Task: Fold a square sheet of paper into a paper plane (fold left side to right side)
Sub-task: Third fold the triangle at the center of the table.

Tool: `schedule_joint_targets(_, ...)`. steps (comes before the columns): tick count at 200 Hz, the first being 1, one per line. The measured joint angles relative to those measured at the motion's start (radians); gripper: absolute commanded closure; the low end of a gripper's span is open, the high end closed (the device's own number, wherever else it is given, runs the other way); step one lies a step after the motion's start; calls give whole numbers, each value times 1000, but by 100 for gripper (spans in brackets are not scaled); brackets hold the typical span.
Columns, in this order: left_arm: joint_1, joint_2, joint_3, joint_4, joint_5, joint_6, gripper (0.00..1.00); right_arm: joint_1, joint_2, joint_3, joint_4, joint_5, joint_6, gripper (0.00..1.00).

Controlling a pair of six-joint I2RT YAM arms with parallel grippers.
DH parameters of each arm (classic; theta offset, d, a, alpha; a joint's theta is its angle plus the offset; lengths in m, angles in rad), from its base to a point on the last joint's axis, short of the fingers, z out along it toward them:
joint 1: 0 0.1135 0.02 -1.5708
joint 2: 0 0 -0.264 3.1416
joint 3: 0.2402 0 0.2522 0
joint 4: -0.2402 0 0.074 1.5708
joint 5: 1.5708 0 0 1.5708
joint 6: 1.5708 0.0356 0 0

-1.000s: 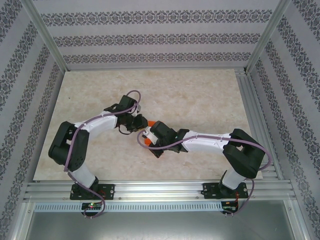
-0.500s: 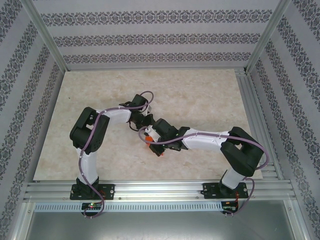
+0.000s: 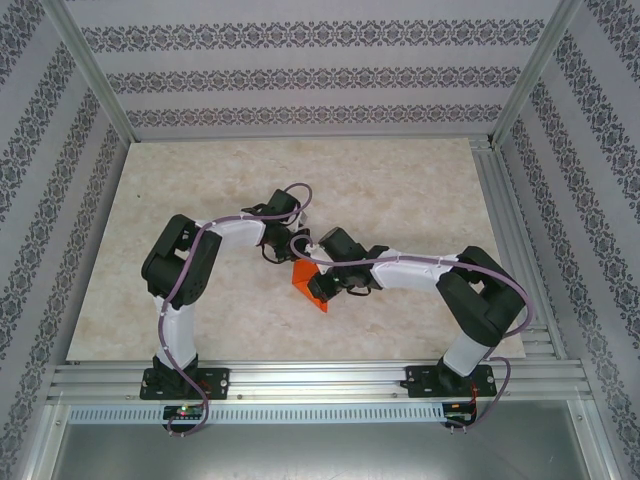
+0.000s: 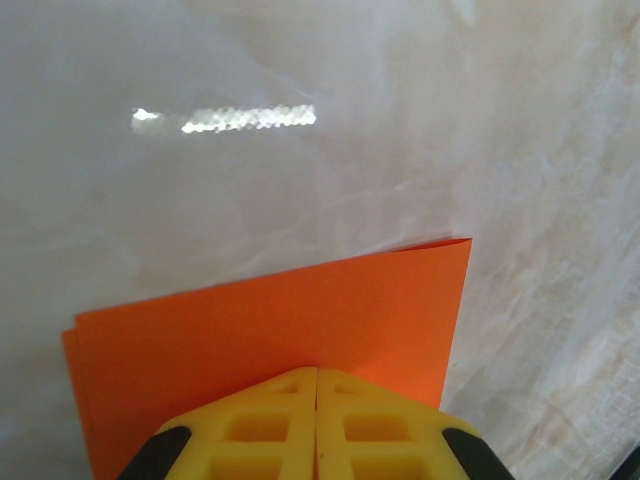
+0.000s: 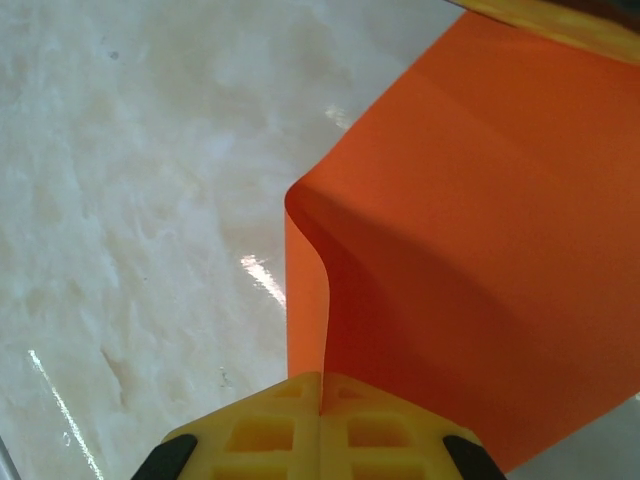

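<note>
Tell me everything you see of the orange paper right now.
The paper is thin, plain, bright orange and smooth. It is bent over on itself: the left wrist view shows two layers lying nearly edge to edge, and the right wrist view shows a soft, uncreased curl. It sits near the middle of the table. The left pincer and the right pincer are each shut on an edge.

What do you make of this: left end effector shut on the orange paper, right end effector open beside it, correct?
Not quite. The right end effector is not open: the right wrist view shows its yellow fingers closed on the curled orange paper. The left end effector is shut on the paper, as you said.
</note>
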Motion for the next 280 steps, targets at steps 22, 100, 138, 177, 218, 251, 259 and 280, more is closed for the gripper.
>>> schedule_joint_targets(22,-9,1,2,3,-3,0,91,-15,0,-19,11,-10,16,100)
schedule_joint_targets(100,-14,6,9,2,-6,0,92,-53,0,-56,38,-10,49,100)
schedule_joint_targets(138,-15,6,10,2,-6,0,92,-60,0,-60,42,-10,55,100)
schedule_joint_targets(177,-19,8,11,2,-7,0,92,-62,0,-72,51,-10,62,100)
schedule_joint_targets(218,-21,10,13,3,-6,0,92,-73,0,-78,53,-2,63,100)
schedule_joint_targets(251,-21,10,13,3,-6,0,92,-79,0,-80,53,-1,63,100)
schedule_joint_targets(259,-21,10,13,3,-6,0,92,-79,0,-80,53,0,63,100)
schedule_joint_targets(280,-21,10,13,3,-6,0,92,-79,0,-80,53,1,63,100)
